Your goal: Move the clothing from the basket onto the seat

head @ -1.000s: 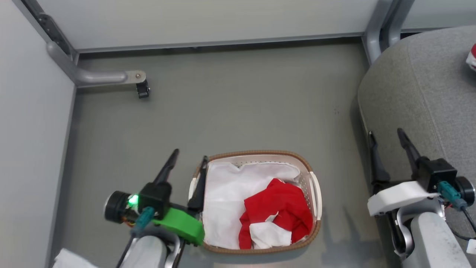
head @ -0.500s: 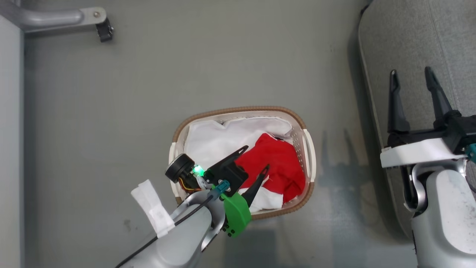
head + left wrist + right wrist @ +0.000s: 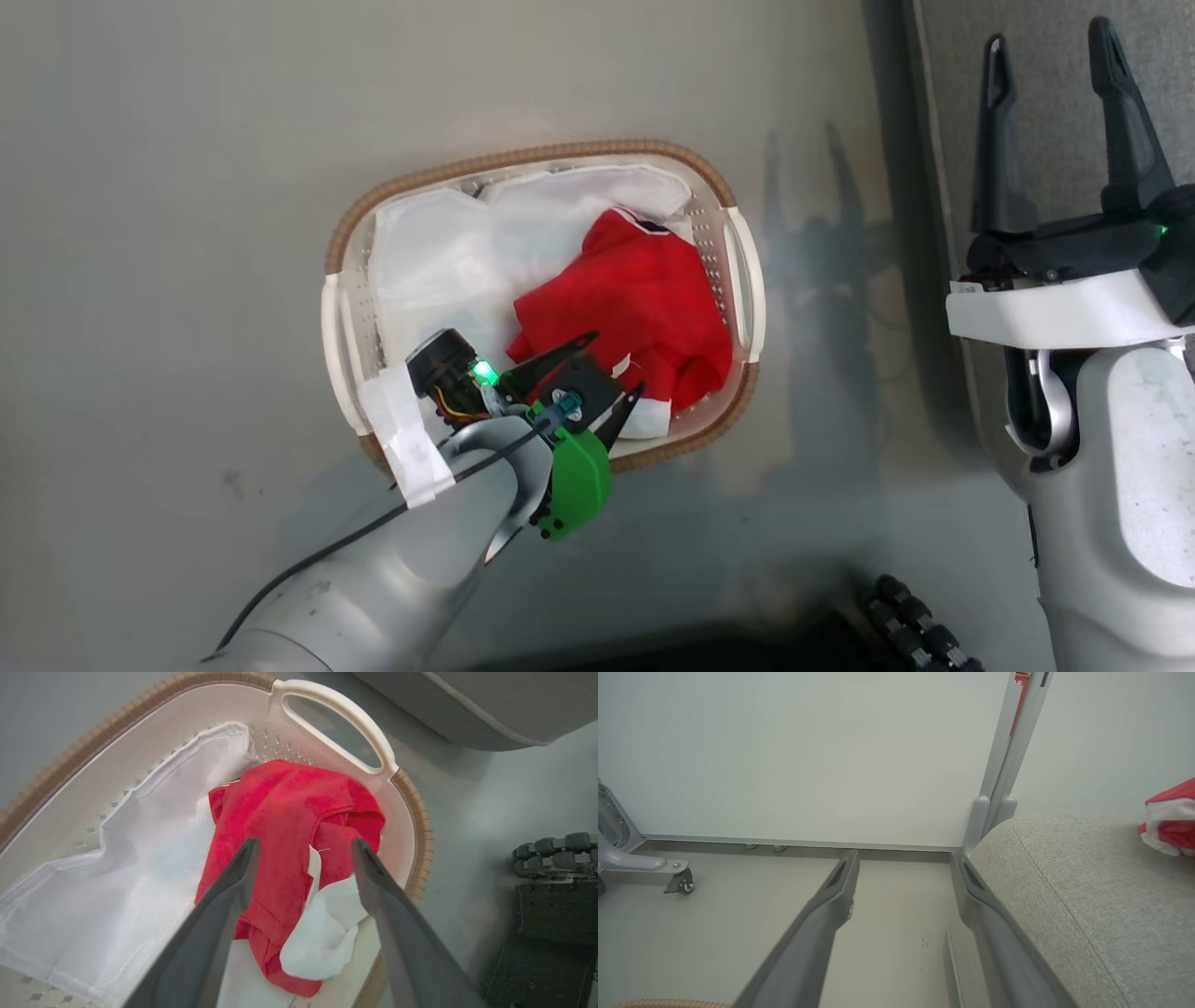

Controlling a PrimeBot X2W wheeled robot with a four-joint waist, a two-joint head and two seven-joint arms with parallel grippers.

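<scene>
Floor [image 3: 187, 233]: bare grey ground is seen to the left of the basket and beyond it, so wide room is left there for the arm to swing.
Seat [image 3: 1087, 905]: the grey cushion is set to the right of the basket, parted from it by a strip of floor. Its rounded edge must be cleared on the way over. A red and white garment [image 3: 1169, 816] is already laid on it, further in.
Basket [image 3: 523, 155]: it is stood on the floor and lined with a white cloth [image 3: 429, 252]. Its right side handle [image 3: 336, 723] lies between the load and the seat.
Clothing [image 3: 644, 299]: one crumpled red heap with some white is held in the right half of the basket, on the white cloth and close to the right wall.
Right hand [image 3: 1049, 35]: it is held spread and empty at the seat's near edge, well apart from the basket.
Left hand [image 3: 304, 843]: it is spread wide with nothing gripped, pointed down at the heap with a finger to either side of a red fold. Whether the tips are touching the fabric cannot be told for sure.
Step in hand: the grasp on the red heap is judged to be next. A thick red fold should be taken deep between the fingers, and the white cloth should be kept out of the grip, since it could be dragged up too.
Way out: the load is best lifted straight up until its hanging ends are clear of the rim and handle, and only then carried right.
</scene>
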